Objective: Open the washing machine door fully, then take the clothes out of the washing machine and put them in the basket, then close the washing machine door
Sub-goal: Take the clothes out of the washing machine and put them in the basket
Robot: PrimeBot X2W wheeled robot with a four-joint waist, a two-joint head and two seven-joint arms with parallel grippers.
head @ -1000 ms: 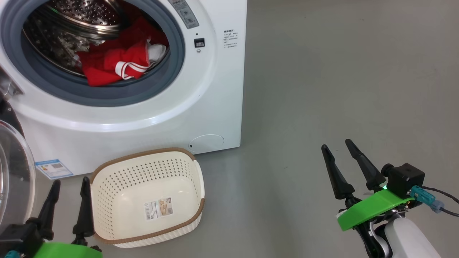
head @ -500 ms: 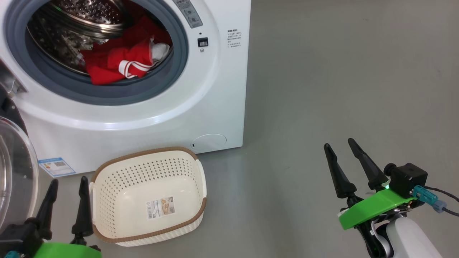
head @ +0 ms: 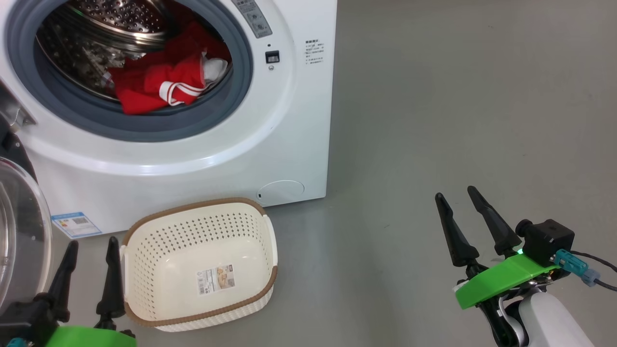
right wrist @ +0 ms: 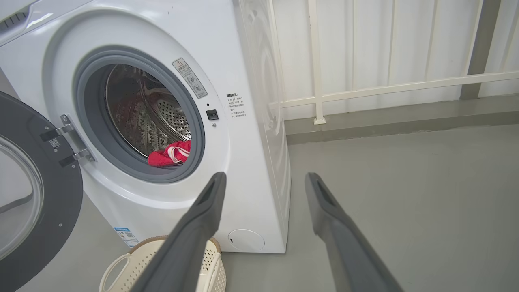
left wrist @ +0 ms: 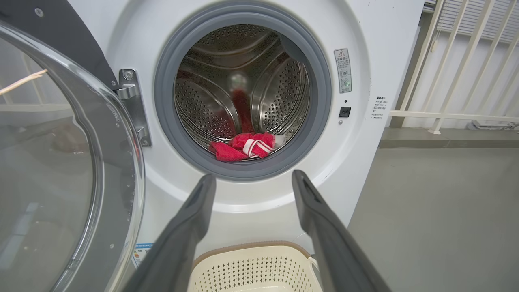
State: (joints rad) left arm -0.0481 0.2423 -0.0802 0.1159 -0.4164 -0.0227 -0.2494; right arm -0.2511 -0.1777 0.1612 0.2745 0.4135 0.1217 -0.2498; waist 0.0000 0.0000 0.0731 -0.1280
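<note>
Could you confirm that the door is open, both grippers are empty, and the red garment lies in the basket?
Not quite: the head view shows the red garment in the washer drum, not the basket. The door is open; the left gripper and right gripper are empty.

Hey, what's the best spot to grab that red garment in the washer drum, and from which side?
Probably the bunched fold with white trim stripes on the clothes: it stands proud near the front lip of the drum, easy to pinch. Come straight in through the round opening, slightly from above; the washing machine door hangs open at the left.
</note>
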